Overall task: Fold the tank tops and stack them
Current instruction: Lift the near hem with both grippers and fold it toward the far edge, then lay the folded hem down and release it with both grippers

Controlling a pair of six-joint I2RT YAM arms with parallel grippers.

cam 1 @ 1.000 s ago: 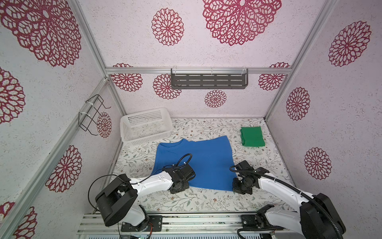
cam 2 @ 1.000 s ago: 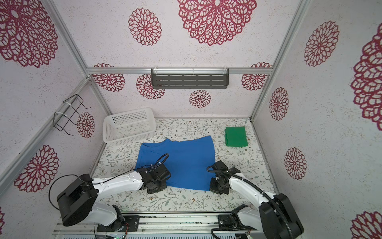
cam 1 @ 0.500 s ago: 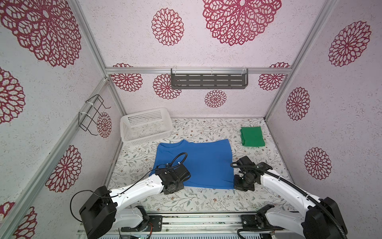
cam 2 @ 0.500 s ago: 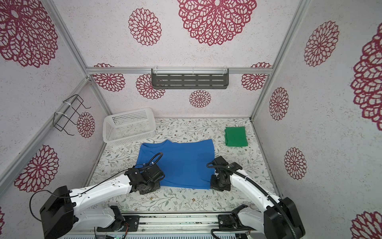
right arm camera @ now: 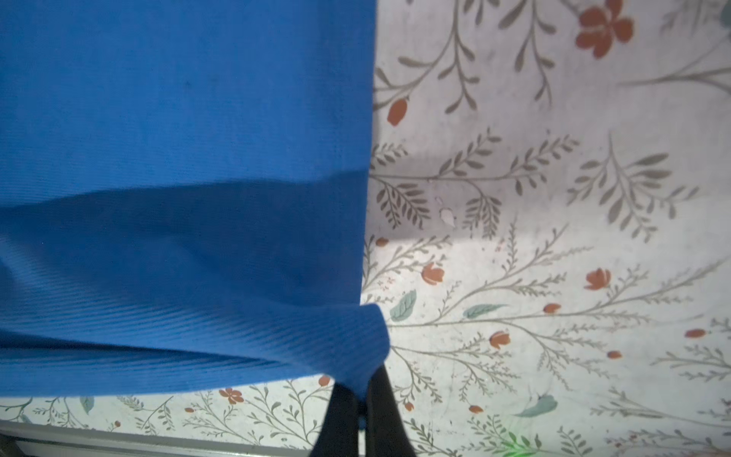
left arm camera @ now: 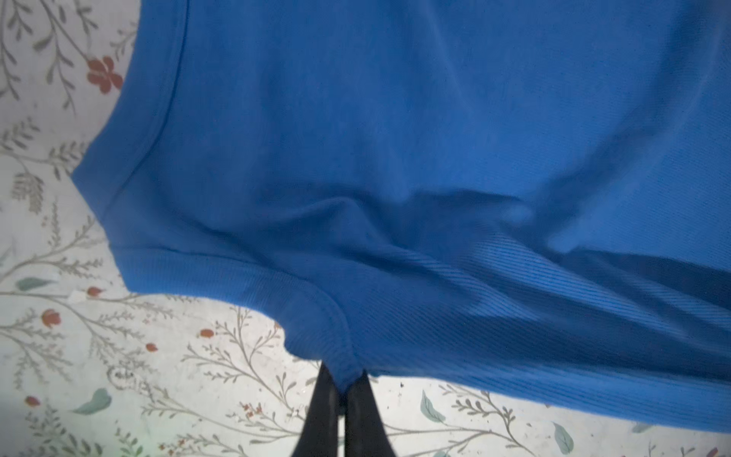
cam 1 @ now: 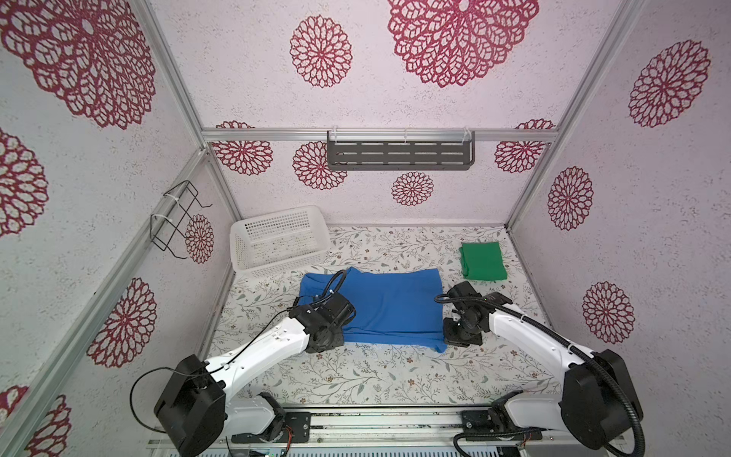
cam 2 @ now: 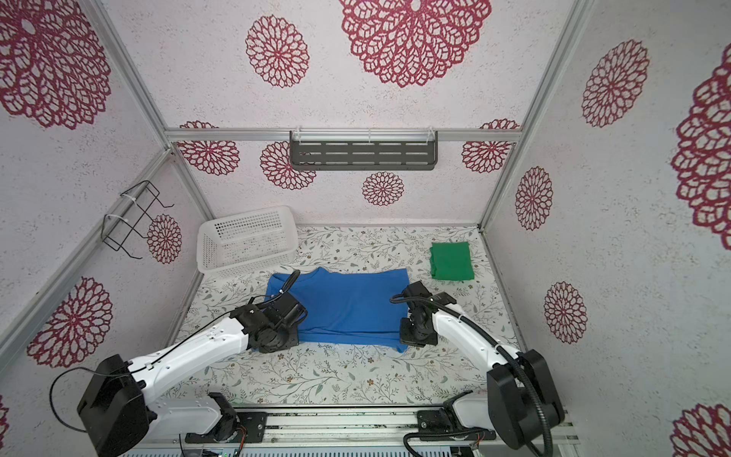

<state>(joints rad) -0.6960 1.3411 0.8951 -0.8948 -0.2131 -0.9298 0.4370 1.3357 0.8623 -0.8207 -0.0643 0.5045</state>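
The blue tank top lies spread in the middle of the flowered table. Its near edge is lifted off the table at both corners. My left gripper is shut on the near left corner by the armhole. On the near right corner, my right gripper is shut too. In both wrist views the blue cloth sags away from the black fingers. The green tank top rests folded at the back right, apart from both grippers.
A white perforated basket stands at the back left, close to the blue top's far left corner. A grey shelf hangs on the back wall and a wire rack on the left wall. Walls close three sides.
Both grippers have moved toward the back wall, carrying the blue top's near edge with them. The left arm has stretched out further. The green top has not moved.
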